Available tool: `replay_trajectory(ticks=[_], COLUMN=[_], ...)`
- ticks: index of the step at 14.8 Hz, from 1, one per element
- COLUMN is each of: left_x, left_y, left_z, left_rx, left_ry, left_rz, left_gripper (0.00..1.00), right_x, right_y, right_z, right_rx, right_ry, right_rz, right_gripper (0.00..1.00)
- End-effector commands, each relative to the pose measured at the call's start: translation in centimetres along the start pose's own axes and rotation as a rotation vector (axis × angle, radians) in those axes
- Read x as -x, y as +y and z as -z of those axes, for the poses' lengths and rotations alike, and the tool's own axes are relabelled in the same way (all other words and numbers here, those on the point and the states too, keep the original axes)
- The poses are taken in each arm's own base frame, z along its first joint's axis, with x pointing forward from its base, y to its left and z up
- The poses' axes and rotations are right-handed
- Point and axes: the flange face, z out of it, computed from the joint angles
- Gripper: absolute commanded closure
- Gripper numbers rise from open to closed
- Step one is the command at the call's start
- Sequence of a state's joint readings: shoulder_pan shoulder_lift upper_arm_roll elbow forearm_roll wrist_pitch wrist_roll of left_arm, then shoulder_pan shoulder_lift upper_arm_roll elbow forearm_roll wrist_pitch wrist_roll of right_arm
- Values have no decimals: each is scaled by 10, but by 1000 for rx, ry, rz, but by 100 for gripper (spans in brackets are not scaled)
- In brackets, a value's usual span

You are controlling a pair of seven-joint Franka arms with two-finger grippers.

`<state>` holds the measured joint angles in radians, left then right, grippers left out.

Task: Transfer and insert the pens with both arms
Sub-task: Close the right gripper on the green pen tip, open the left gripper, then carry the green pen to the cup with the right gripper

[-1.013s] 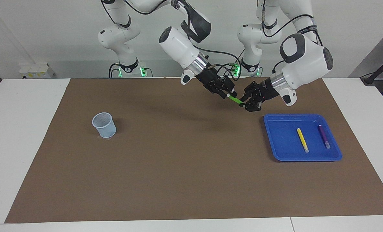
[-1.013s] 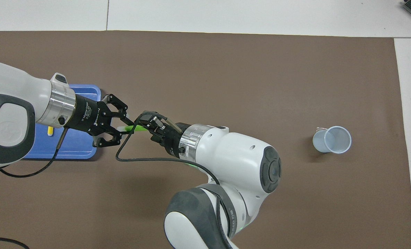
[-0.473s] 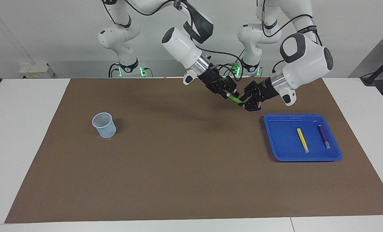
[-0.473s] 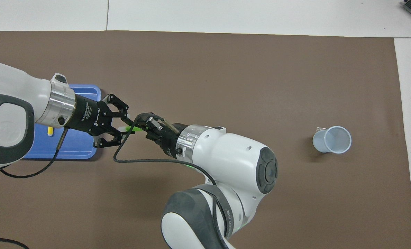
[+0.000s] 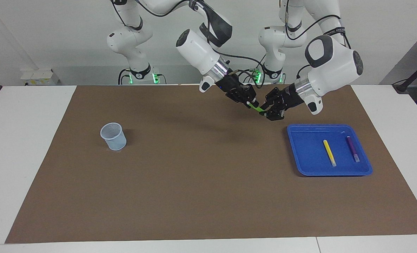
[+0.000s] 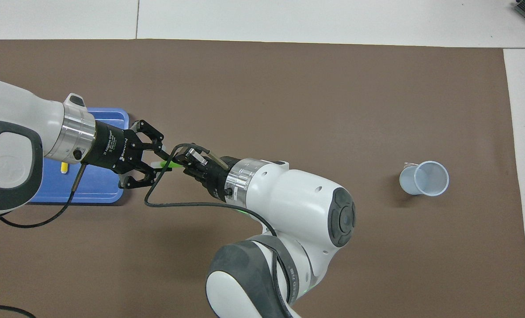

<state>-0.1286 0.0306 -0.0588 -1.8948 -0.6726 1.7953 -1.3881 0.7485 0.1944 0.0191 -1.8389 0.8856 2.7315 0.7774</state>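
I see the slim green marker pen point(image 5: 256, 107) held in mid-air above the brown table mat point(image 5: 201, 182), right of centre in the upper part of the facing view. My left gripper point(image 5: 263, 111) is clamped on one end; my right gripper point(image 5: 250, 103) sits at the other, whether gripping I cannot tell. The yellow pen point(image 5: 329, 153) and purple pen point(image 5: 352, 149) lie in the blue plastic tray point(image 5: 301, 147), right. The pale mesh cup point(image 5: 113, 136) stands left.
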Motion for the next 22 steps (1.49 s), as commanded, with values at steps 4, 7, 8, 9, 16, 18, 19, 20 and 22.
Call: replay_trajectory(ticks=[4,7,8,9,16,18,19,20,22], left_x=[3,2,3,3,19,19,19,18,15], left_y=[-11,-11,-12,-12,-18,-18,-18,-18,-20], left_z=[2,2,1,1,11,12,12,13,12], left_rx=[-10,-11,-13,-13,17,19,20,22,7], left_ry=[-17,-18,-19,-19,-8,-8,-8,-4,15], left_rz=[18,19,18,15,-20,-24,-29,-42,-162], left_gripper=[100,100,100,100,42,42,43,44,48], right_x=[-6,-9,-9,-9,-10,-20,-27,-35,-57], right_y=[-4,-4,-4,-4,-1,2,4,7,15], right_z=[-1,0,0,0,-1,1,4,6,16], right_rx=[-22,-23,-23,-23,-3,27,44,65,109], right_ry=[7,10,10,10,-7,-31,-44,-66,-107], right_rz=[-21,-25,-23,-25,74,129,175,217,294], right_gripper=[100,100,100,100,100,100,100,100,100])
